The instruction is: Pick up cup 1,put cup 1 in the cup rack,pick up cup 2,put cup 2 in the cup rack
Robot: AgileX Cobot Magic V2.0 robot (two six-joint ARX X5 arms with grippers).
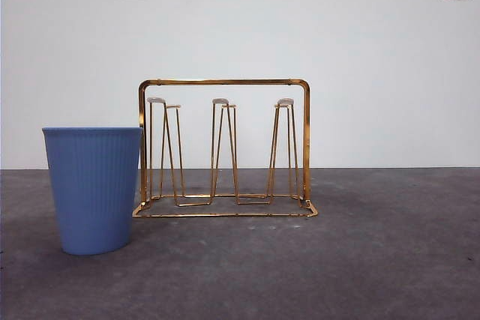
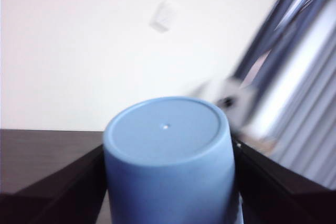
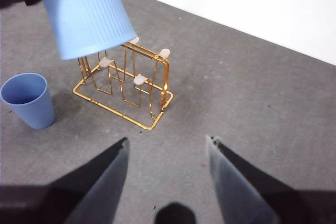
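The left tool [image 2: 168, 192] grips one blue cup [image 2: 169, 156] upside down, tilted high in the air, clear of the rack [image 1: 223, 148]. A second cup [image 1: 93, 189] stands upright on the surface [image 1: 375, 260] just beside the rack. The right tool [image 3: 167, 153] hangs open, well apart from the rack.

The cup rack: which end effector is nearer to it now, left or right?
Left. The left end effector holds a blue cup inverted high up, clear of the cup rack. The right end effector hangs open, high and farther back from it.
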